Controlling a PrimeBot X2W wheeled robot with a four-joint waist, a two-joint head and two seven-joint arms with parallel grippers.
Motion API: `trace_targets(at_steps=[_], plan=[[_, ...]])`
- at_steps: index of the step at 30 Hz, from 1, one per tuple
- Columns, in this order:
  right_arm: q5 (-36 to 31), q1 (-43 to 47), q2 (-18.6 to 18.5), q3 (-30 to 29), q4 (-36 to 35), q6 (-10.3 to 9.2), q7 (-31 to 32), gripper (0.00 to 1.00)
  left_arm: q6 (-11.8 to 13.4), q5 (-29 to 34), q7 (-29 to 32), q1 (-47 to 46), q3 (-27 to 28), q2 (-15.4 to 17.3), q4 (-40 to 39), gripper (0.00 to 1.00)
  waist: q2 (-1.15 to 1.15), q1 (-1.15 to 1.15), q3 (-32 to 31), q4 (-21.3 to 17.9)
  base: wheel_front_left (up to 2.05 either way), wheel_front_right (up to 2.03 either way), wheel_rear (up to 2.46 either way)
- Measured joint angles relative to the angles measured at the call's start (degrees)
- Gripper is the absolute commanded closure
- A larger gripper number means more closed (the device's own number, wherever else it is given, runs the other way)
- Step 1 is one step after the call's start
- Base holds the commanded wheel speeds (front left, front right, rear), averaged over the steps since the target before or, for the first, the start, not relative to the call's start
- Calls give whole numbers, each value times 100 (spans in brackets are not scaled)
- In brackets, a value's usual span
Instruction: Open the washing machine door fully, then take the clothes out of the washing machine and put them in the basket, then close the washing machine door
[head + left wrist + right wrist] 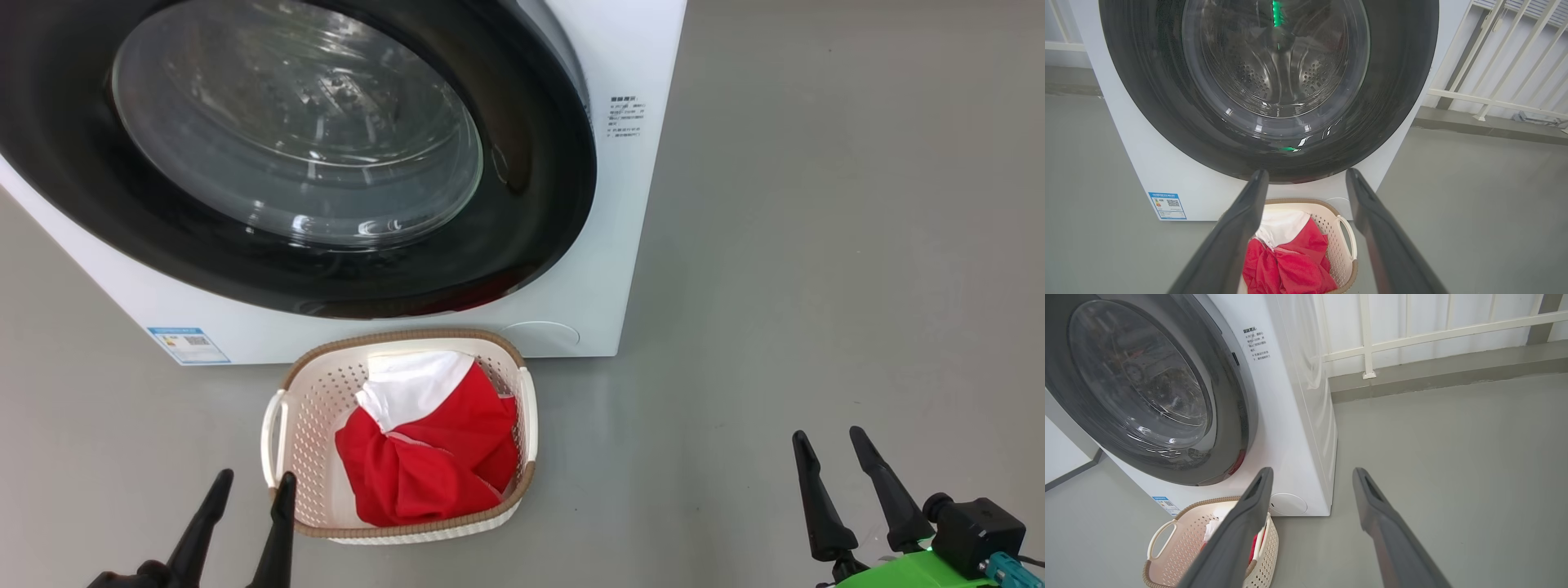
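Red clothes (424, 461) bunched up inside the basket (314, 408), sat on the floor (816, 245) right at the foot of the washing machine (637, 245). Yep, washing machine door (531, 204) shut above. Then left gripper (255, 478) just by the basket's left rim, right gripper (829, 434) well off to the right, fingers (277, 531) on both spread wide, empty.

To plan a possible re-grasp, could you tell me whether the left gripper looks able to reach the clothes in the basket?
Probably yes: the left gripper stands open beside the basket, at its near left, and the clothes lie uncovered inside, nothing between them.
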Motion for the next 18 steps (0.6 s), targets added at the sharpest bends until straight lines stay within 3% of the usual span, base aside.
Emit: trace_targets(at_steps=[10,11,18], plan=[[2,-7,0,20,-4,0,0,0,0,-125,0,-1,15,1,-19,0,0,0,5,15,0,0,0],[2,-8,0,27,-4,0,0,100,0,-144,0,0,34,0,-20,100,0,0,6,14,0,0,0],[2,0,101,36,452,0,3,100,10,-159,18,4,-92,-258,421,100,0,0,7,13,0,0,0]])
